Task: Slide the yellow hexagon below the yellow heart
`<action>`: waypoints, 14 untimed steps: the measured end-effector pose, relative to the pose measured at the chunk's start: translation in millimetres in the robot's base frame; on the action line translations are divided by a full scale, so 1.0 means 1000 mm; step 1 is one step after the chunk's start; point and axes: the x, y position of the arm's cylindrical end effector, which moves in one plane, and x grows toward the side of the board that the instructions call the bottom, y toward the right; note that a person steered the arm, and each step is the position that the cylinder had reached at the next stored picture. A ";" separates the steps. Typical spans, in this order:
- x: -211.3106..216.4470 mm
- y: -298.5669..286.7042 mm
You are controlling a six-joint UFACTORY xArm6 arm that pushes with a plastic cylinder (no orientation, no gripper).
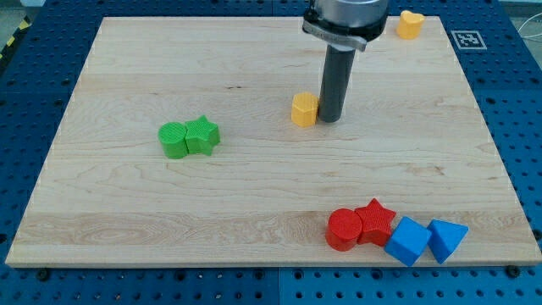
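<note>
The yellow hexagon [304, 109] sits a little above the middle of the wooden board. My tip [329, 119] stands right beside it on its right side, touching or nearly touching it. The yellow heart [410, 24] lies near the board's top right corner, far up and to the right of the hexagon. The rod's upper body covers part of the board's top edge.
A green cylinder [174, 140] and a green star [201, 134] touch each other at the view's left. At the bottom right stand a red cylinder [344, 230], a red star [375, 220], a blue cube [408, 241] and a blue triangle [445, 238]. The board's edge [271, 258] runs along the bottom.
</note>
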 end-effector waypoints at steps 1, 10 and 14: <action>0.019 0.016; -0.091 -0.054; -0.155 -0.007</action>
